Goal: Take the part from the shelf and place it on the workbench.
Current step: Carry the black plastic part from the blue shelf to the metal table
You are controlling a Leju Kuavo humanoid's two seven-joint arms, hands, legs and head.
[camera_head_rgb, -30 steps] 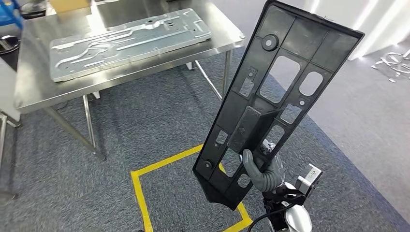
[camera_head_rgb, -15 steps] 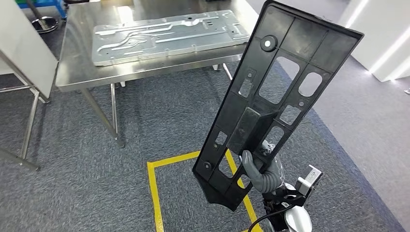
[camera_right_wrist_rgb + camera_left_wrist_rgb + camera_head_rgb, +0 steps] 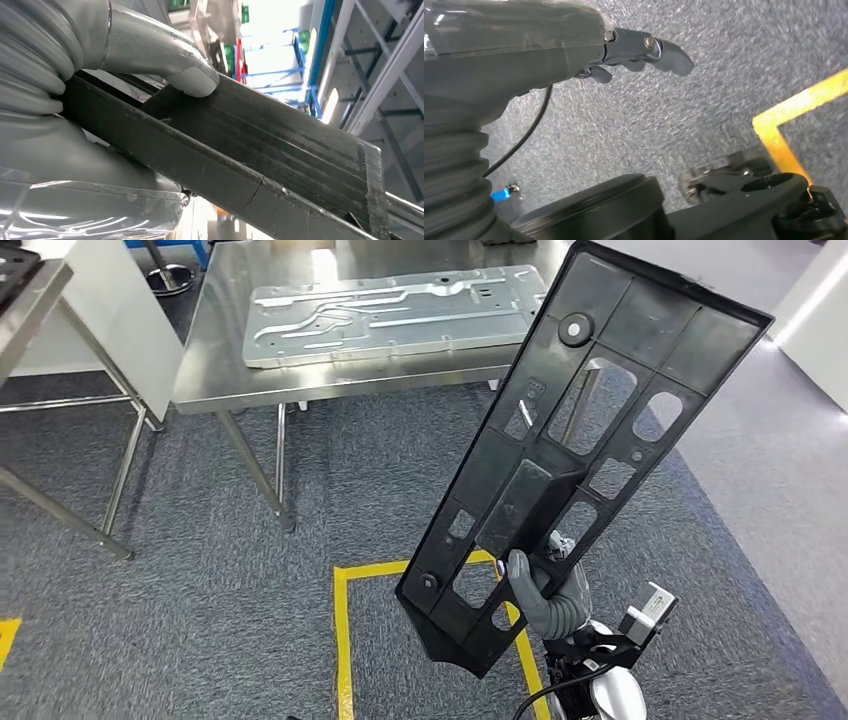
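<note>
Head view gives me the right robot hand (image 3: pixel 545 595) clamped on the lower part of the black plastic part (image 3: pixel 590 430), which stands tilted above the grey carpet (image 3: pixel 200 600) and the yellow floor tape (image 3: pixel 345 640). Beyond it I see the steel tabletop (image 3: pixel 220 380) carrying a flat metal panel (image 3: pixel 390 312), well apart from the part. In the left wrist view my left robot hand (image 3: pixel 639 50) holds nothing, its fingers loosely extended over the carpet.

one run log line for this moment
phase: carrying | right hand: grips black panel upright | left hand: empty, over carpet | steel workbench: ahead, holds metal plate
</note>
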